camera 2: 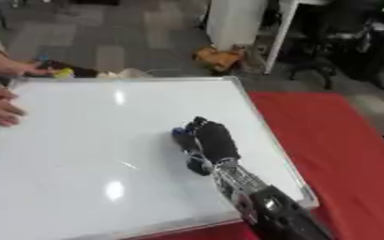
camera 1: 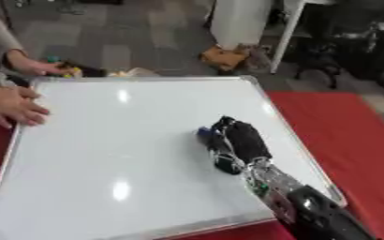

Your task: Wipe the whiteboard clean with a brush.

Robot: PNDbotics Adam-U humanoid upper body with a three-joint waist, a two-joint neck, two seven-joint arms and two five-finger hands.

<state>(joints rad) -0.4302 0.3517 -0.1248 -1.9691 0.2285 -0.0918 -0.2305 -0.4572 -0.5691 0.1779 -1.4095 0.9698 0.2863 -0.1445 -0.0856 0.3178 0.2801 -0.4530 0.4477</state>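
A white whiteboard (camera 1: 121, 154) with a silver frame lies flat on a red table and looks blank. My right hand (camera 1: 240, 140) rests on its right-centre part, fingers curled round a small blue brush (camera 1: 204, 134) that peeks out at the hand's left side and touches the board. The right forearm (camera 1: 310, 206) comes in from the lower right corner. My left hand shows in neither view.
A person's hand (camera 1: 11, 105) presses on the board's left edge; another hand (camera 1: 35, 68) is by small coloured things beyond the far left corner. Red tablecloth (camera 1: 351, 136) lies right of the board. Grey floor, a white cabinet (camera 1: 240, 21) and chair legs are beyond.
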